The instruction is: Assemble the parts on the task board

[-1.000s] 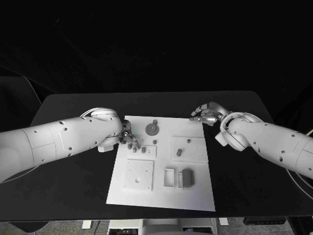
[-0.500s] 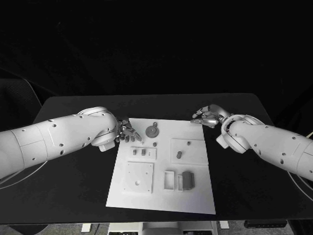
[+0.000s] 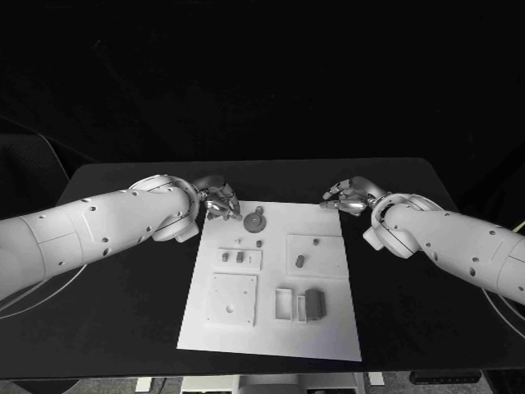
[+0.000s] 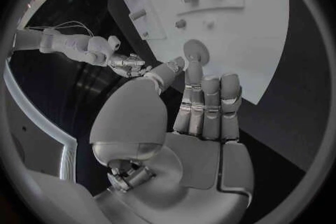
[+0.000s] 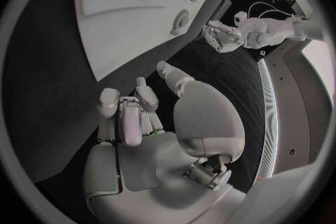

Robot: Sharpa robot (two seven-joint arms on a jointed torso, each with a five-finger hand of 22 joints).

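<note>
left hand [image 3: 219, 202] is hovering empty, fingers apart, at the task board [image 3: 275, 328]'s far corner. right hand [image 3: 348, 196] is held still, part open, holding nothing. no writing is legible.

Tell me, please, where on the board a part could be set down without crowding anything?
The near strip of the task board, below the square plate and the slotted holder, is bare. The far end is crowded: the round disc lies beside the left hand.
</note>
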